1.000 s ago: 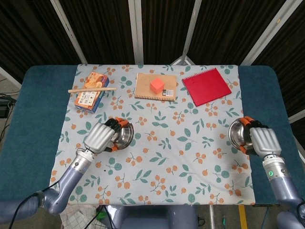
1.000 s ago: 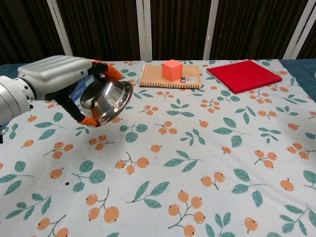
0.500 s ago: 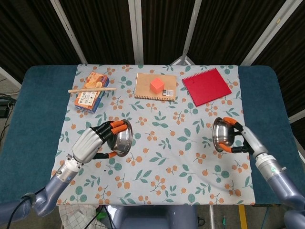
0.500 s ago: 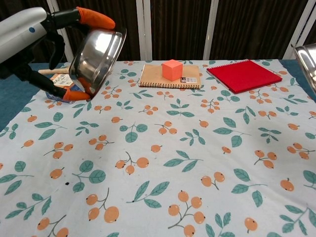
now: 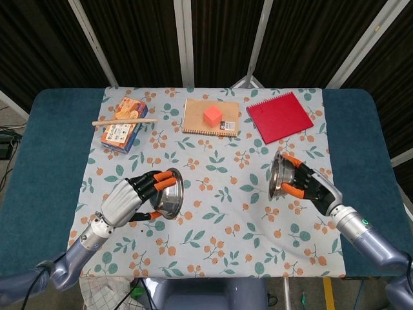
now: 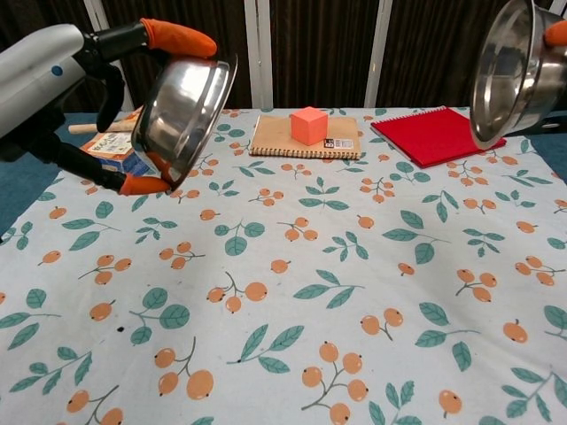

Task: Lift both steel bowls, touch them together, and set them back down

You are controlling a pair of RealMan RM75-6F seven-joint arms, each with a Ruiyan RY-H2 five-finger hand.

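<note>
both bowls are off the cloth (image 5: pixel 219 213) now. the left hand (image 5: pixel 132 199) grips the left bowl (image 5: pixel 166 199) at lower left of the head view, fingers wrapped around its outside, mouth tipped toward the middle. the right hand (image 5: pixel 310 186) grips the right bowl (image 5: pixel 279 177) at right of centre, also tipped on edge, mouth facing left. in the chest view the left bowl (image 6: pixel 182 111) sits upper left and the right bowl (image 6: pixel 514 75) upper right, well apart, with open cloth between.

looks like the step is bringing them together. i'd say match heights first, since the right one seems a bit higher, then ease both inward slowly and meet rim to rim or wall to wall, not fingers first. the orange fingertips (image 6: pixel 173 37) stop just short of the rim, so angle the contact away from them. a light tap should do; steel is slick and a hard knock could twist a bowl in the grip.
</note>
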